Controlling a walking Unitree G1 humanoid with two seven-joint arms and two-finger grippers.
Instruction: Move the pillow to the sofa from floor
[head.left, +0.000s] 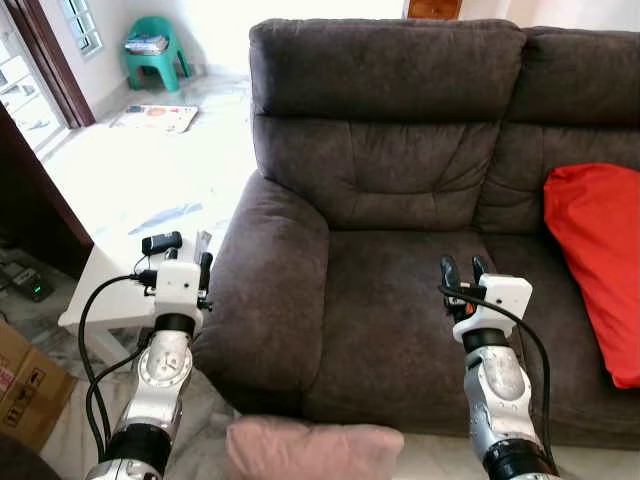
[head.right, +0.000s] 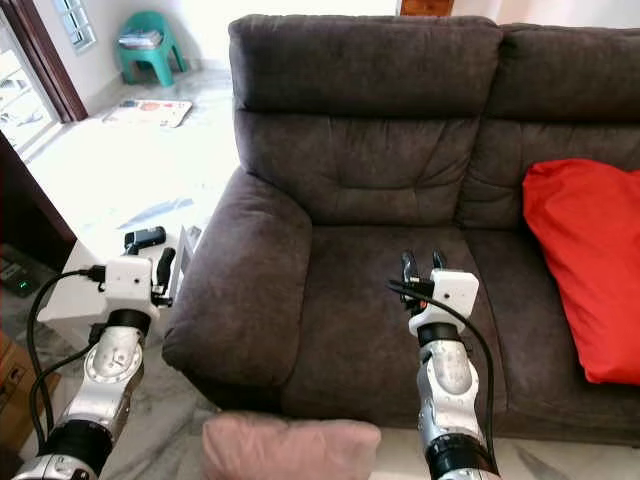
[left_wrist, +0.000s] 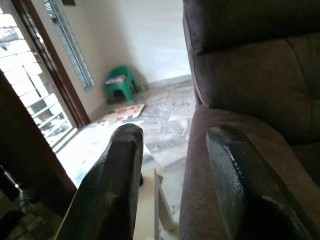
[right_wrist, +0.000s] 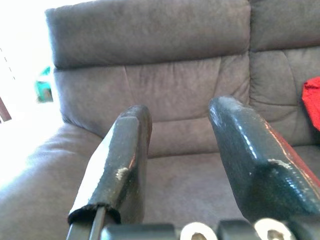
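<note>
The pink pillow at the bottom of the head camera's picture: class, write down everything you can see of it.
The pink pillow is a soft, dusty-pink cushion of plain, matte fabric. Just its rounded upper part is in the picture, cut off by the bottom edge. It lies low in front of the dark brown sofa, below the seat's front edge, between the two arms. Neither the left tool nor the right tool touches it.

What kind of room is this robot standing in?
Most likely a home living room: a dark brown fabric sofa with a red cushion on it, a pink pillow on the marble floor, and a green plastic chair by the window.
</note>
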